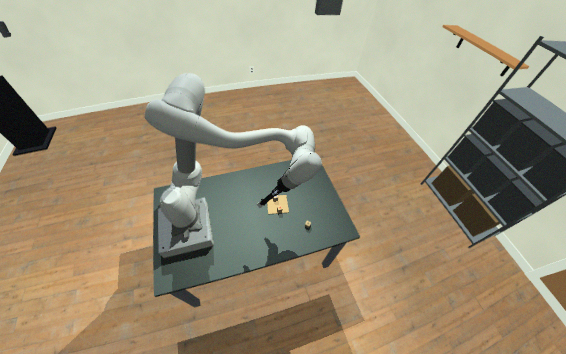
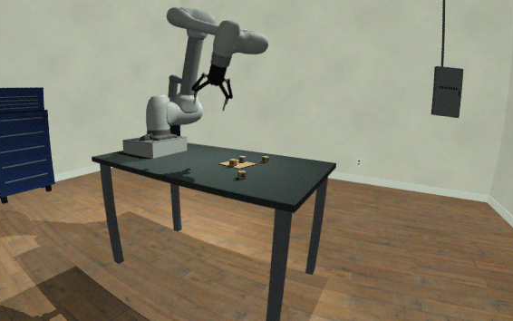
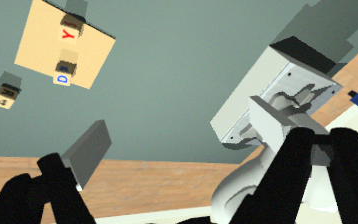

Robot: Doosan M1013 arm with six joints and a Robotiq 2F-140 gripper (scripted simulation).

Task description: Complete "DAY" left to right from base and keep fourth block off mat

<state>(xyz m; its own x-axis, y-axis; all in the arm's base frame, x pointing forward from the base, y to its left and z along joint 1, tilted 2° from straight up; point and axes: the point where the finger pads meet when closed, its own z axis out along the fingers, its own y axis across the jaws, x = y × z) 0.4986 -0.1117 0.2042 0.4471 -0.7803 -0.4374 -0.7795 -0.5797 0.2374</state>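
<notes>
Four small wooden letter cubes on the dark green table (image 2: 289,190). Two sit on the tan square mat (image 3: 40,35): the red-lettered Y block (image 3: 70,31) and the blue-lettered D block (image 3: 64,75), apart, a gap between them. A third cube (image 3: 5,96) lies off the mat, just beside it (its letter looks like an A, blurred). The fourth (image 1: 308,224) rests alone on the table, further off. Black two-finger gripper (image 2: 211,96) hangs high above the table, jaws spread wide, nothing between them. White arm's grey base plate (image 2: 130,147) at the table's end.
</notes>
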